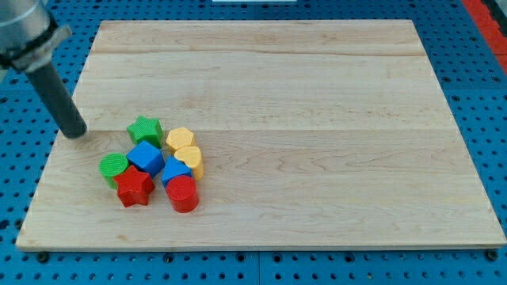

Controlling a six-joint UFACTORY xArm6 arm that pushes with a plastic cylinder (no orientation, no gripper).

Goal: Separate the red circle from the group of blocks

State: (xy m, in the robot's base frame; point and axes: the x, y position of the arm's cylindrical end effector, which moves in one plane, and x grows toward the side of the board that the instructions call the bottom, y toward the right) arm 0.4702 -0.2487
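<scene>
The red circle (183, 194) lies at the lower right of a tight group of blocks at the lower left of the wooden board (317, 95). It touches a blue block (175, 170) just above it. The group also holds a green star (145, 129), a yellow hexagon (180, 139), a yellow heart (188, 159), a blue cube (146, 157), a green circle (113, 167) and a red star (135, 188). My tip (75, 132) is near the board's left edge, to the upper left of the group, about a block's width left of the green star.
The board lies on a blue pegboard table (475, 47). The rod leans up toward the view's top left corner.
</scene>
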